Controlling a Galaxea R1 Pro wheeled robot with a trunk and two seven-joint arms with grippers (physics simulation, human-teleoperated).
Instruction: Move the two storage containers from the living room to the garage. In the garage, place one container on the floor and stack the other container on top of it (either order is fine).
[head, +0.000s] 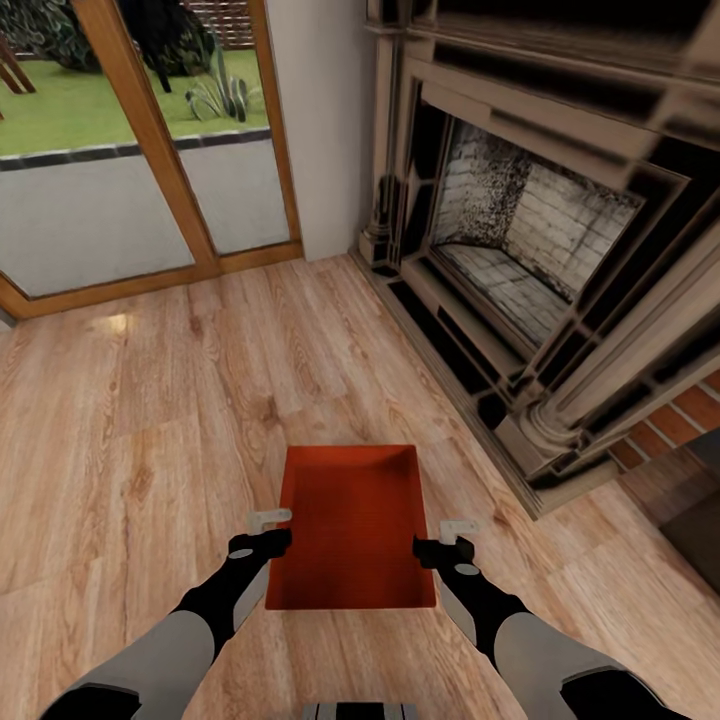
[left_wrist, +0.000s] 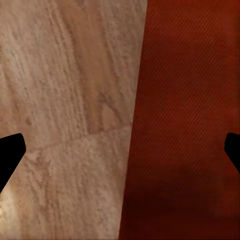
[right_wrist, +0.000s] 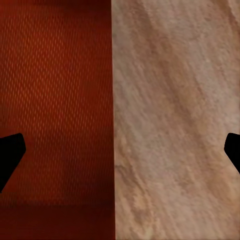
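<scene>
Container (head: 352, 528): one orange-red bin, open side up, on the light wood floor (head: 150, 400) of the living room, directly ahead of the robot's trunk and centred between the two arms. Long axis runs away from the robot, toward the glass doors (head: 150, 150); short axis runs arm to arm. Interior looks bare.

Left end effector (head: 268, 530): just outside the bin's left long wall, near its middle. Left wrist view: wall edge runs between the two dark fingertips (left_wrist: 10, 155), bin inside on one side, floor on the other. So the fingers straddle the wall, spread apart, nothing gripped yet.

Right end effector (head: 446, 541): mirror position at the right long wall. Right wrist view shows the same: wall line between the fingertips (right_wrist: 10, 155), fingers spread, not clamped.

Both arms equally near; the bin lies inward from each. Judgement: the two-sided pinch on the long walls is the step in hand, and each end effector needs only to close on its wall before lifting.

Fireplace (head: 540, 260) stands well to the right, apart from the bin.
</scene>
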